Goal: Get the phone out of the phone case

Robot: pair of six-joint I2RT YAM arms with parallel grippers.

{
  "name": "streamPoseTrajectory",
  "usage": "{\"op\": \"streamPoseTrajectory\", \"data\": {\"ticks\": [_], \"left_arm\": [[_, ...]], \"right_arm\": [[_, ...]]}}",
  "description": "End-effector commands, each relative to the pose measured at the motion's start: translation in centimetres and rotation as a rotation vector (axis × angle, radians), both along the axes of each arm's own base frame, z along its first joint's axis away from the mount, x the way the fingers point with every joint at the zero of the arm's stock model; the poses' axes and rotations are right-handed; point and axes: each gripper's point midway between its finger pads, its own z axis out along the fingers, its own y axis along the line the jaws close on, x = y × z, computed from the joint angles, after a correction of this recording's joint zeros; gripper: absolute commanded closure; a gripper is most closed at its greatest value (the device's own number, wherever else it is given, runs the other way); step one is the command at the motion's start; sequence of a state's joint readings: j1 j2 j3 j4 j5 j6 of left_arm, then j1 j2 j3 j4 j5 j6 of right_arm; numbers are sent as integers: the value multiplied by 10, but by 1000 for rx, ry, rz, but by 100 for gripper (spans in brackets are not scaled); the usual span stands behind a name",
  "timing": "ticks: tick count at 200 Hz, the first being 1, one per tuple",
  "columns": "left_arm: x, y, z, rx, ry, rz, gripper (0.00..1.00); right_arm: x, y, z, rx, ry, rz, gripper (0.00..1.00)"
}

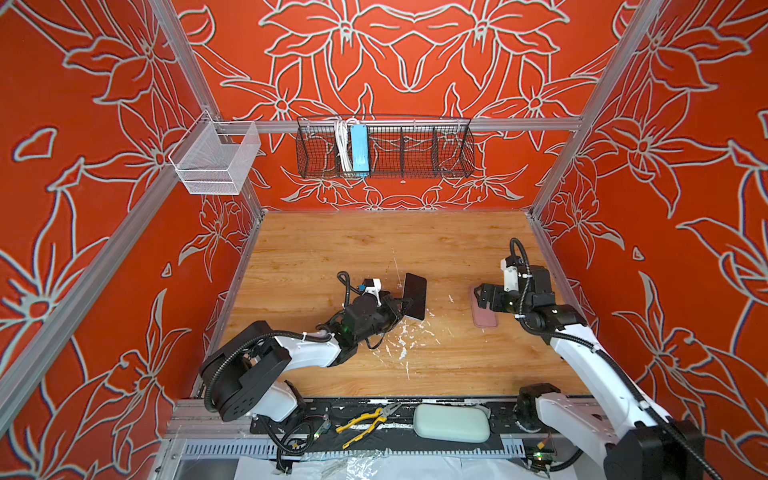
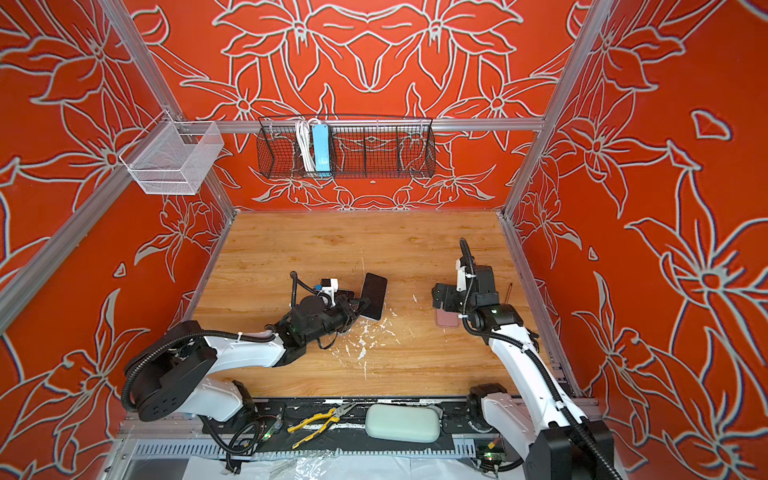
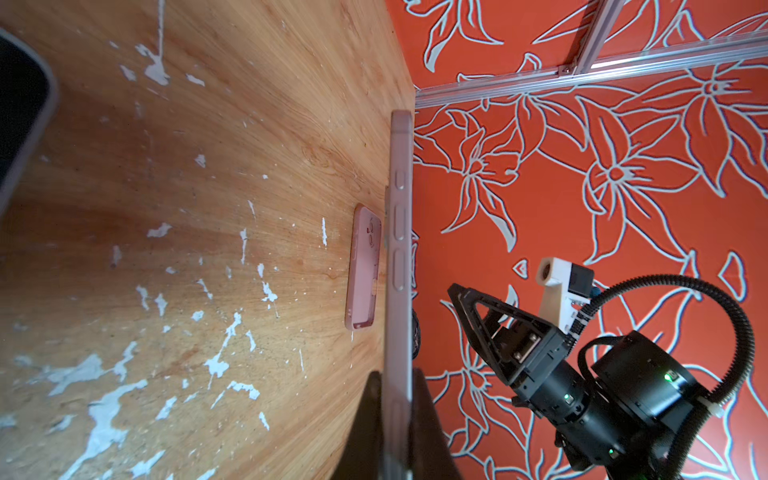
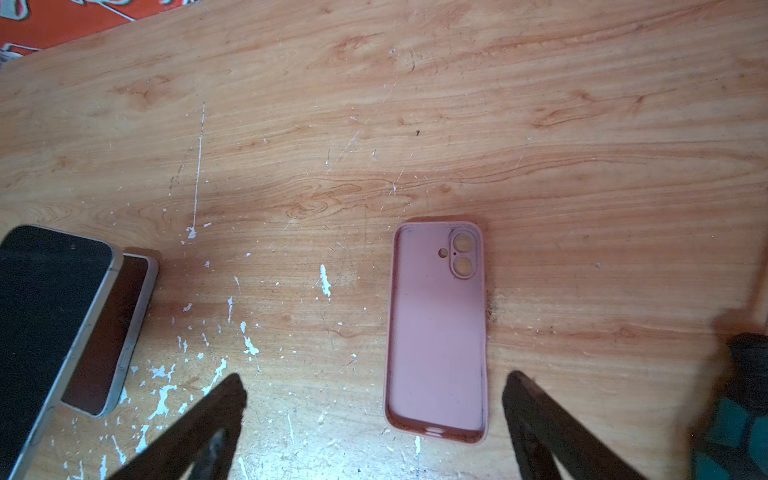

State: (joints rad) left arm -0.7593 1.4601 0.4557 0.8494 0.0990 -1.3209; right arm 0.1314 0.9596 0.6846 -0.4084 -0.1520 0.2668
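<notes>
**Containers**
- Case (image 4: pixel 436 332): pink, lying flat on the table (image 1: pixel 374 249) with its hollow side up and its camera cut-out showing. The phone is out of it.
- Black wire basket (image 1: pixel 415 158): hung on the rear rail. It holds a blue power strip (image 1: pixel 359 151) and a white cable (image 1: pixel 341 149) in one compartment.
- White mesh basket (image 1: pixel 216 162): hung at the left rear corner.

**Task items**
- Phone (image 1: pixel 415 296): dark screen, held tilted on its edge near the table's centre, well apart from the case.
- Left gripper (image 1: pixel 405 309): clamped tight on the phone's lower end.
- Right gripper (image 4: pixel 376 384): jaws spread wide, gripping nothing, one finger to each side of the case's near end.

**Front rail**
- Yellow pliers (image 1: pixel 370 419), beside a pale pouch (image 1: pixel 452 422).

**By view**
- Both top views: the right gripper covers much of the case, leaving its near end (image 2: pixel 446 321) visible.
- Right wrist view: the whole interior of the case is visible.
- Left wrist view only: the phone's pink side edge (image 3: pixel 399 249) with its buttons, the case (image 3: pixel 365 270) beyond it, and the right gripper (image 3: pixel 469 307) hanging above the table.
</notes>
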Motion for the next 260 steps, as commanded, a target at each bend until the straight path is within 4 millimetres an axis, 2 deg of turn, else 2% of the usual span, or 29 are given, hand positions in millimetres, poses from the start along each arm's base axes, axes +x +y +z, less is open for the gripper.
{"op": "streamPoseTrajectory", "data": {"ticks": [1, 64, 127, 158, 197, 223, 260], "left_arm": [[5, 0, 23, -50, -92, 21, 100], [3, 1, 13, -31, -93, 18, 100], [8, -6, -1, -36, -80, 8, 100], [15, -22, -3, -32, -88, -10, 100], [27, -52, -6, -77, -92, -23, 100], [37, -59, -14, -118, -76, 1, 100], [43, -88, -9, -116, -93, -43, 100]], "right_arm": [[-9, 3, -3, 8, 4, 16, 2], [-20, -2, -8, -14, 12, 9, 2], [-20, 0, -15, 18, 20, -7, 2], [-20, 0, -17, 14, 23, -7, 2], [-20, 0, -18, 14, 25, -9, 2], [-21, -1, -18, 15, 23, -14, 2], [-21, -2, -18, 9, 19, -17, 2]]}}
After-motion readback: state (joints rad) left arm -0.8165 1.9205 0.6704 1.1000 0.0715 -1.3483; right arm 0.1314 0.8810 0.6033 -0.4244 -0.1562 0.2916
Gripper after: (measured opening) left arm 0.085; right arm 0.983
